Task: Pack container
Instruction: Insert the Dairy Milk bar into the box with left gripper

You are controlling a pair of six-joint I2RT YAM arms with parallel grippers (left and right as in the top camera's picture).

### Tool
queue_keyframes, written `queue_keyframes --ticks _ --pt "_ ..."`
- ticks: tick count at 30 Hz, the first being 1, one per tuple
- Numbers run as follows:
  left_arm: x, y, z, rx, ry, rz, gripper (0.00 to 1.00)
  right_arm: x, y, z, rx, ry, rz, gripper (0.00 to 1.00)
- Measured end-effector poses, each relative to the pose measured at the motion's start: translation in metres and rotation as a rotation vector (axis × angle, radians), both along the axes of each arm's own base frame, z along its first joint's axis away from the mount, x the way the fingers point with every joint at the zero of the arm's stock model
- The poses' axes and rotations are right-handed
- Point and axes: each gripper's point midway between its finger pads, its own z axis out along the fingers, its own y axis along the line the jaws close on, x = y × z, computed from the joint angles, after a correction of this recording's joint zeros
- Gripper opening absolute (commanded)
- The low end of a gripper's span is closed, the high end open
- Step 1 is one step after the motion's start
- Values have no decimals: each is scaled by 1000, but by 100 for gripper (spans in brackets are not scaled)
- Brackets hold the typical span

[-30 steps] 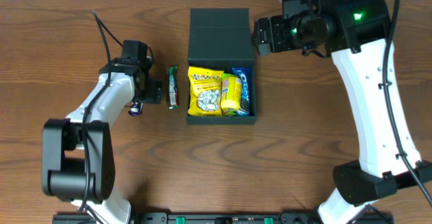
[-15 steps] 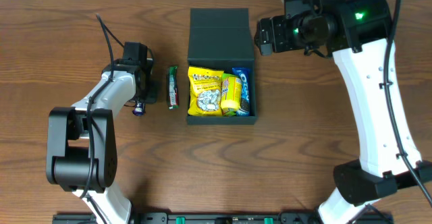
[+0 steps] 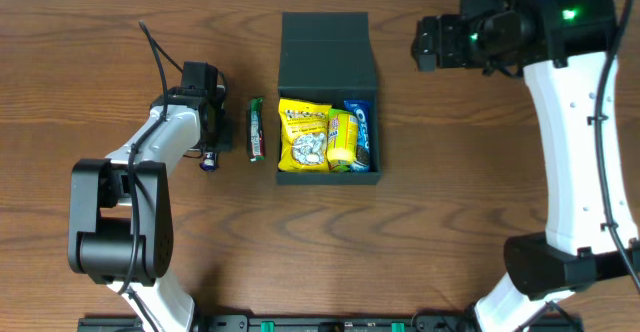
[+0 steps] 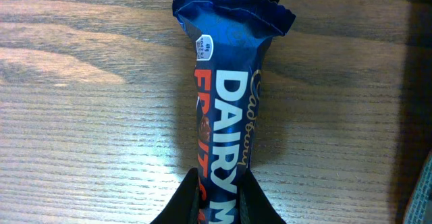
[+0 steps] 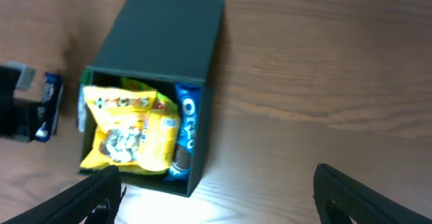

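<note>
The dark teal container (image 3: pixel 372 140) stands mid-table with its flap lid (image 3: pixel 325 44) laid open at the back. It holds a big yellow packet (image 3: pixel 302 132), a smaller yellow one (image 3: pixel 343 139) and a blue Oreo pack (image 3: pixel 361 132). My left gripper (image 3: pixel 210 150) is left of it, shut on the lower end of a blue Dairy Milk bar (image 4: pixel 229 96), which sits pinched between the black fingers (image 4: pixel 182 207) low over the wood. My right gripper (image 5: pixel 216 204) hangs open and empty beyond the container's (image 5: pixel 202 150) back right corner.
A slim green bar (image 3: pixel 256 130) lies on the table between my left gripper and the container's left wall. The right arm's white link (image 3: pixel 575 152) runs down the right side, and the left arm's base (image 3: pixel 110 232) sits at the front left.
My left gripper's jaws have shut on the blue bar. The right gripper has drawn back to the right, away from the lid.
</note>
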Motion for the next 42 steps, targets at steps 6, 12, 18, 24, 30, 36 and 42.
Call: queue_keyframes --ticks 6,12,18,24,30,36,42 --pt "-10 1 3 -3 53 30 6 4 -46 -5 -35 18 -114 93" --pt "20 -9 65 -31 -20 45 6 4 -81 -36 -56 98 -201 93" --pt "49 -66 181 -172 -302 33 6 0 -103 -65 -52 170 -265 92" --pt "27 -158 195 -348 -289 -5 6 -2 -122 -70 -39 186 -335 92" --pt "10 -246 167 -451 -224 -40 6 -2 -128 -70 -35 188 -356 93" --pt "-13 -291 138 -468 -147 -59 6 -2 -128 -70 -34 188 -359 93" --pt "-20 -305 121 -460 -115 -69 57 -3 -128 -70 -34 189 -359 93"
